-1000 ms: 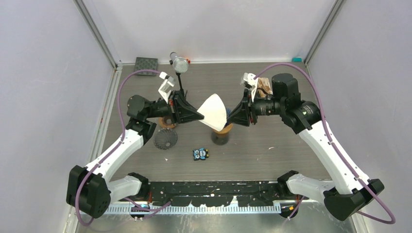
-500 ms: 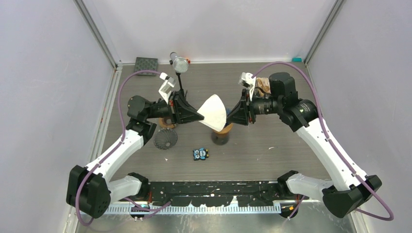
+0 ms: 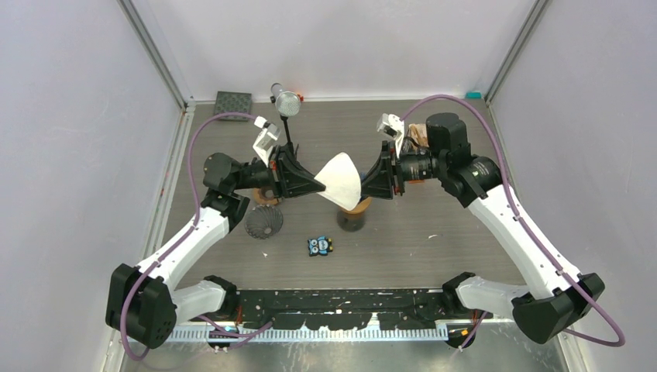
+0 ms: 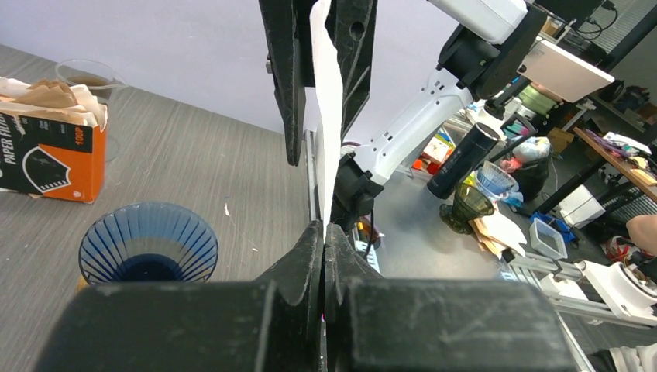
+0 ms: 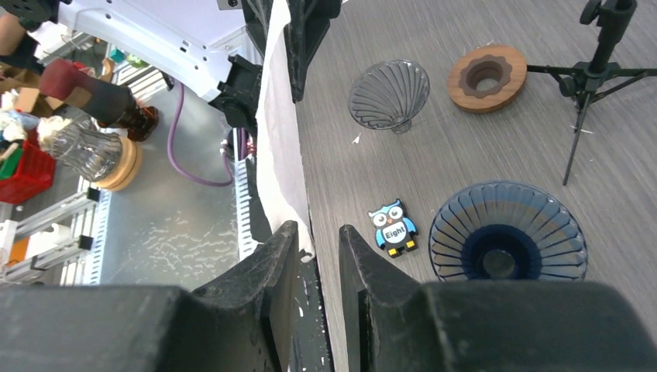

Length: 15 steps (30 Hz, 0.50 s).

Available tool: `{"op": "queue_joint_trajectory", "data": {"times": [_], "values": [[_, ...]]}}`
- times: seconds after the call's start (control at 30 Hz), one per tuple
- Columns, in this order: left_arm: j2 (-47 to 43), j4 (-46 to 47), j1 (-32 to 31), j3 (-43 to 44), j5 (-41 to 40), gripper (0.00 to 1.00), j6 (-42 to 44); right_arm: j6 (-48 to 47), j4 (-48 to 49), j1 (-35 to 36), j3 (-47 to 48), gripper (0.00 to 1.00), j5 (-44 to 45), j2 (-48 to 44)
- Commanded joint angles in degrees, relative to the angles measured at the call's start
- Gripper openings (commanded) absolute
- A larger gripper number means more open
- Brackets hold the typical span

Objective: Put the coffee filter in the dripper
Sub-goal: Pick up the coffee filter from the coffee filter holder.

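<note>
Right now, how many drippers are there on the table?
2. A blue dripper stands below the held coffee filter; a clear grey dripper lies beside the wooden ring.

Both arms meet over mid-table: the left gripper [image 3: 316,184] pinches the white coffee filter [image 3: 341,180] by its left tip, fanned out in the air, and the right gripper [image 3: 367,184] sits right at the opposite edge. Just beneath, the dripper [image 3: 351,219] peeks out, with a grey ribbed cone [image 3: 264,222] and an owl card [image 3: 319,246] nearby on the table [image 3: 434,232].
</note>
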Motion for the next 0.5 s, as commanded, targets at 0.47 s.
{"op": "queue_joint_trajectory", "data": {"times": [0.47], "values": [[-1.1,1.7,0.5,-0.3,-1.8,0.0,1.9,-1.0,1.6,-0.3,-1.0,0.24,0.5,0.0]]}}
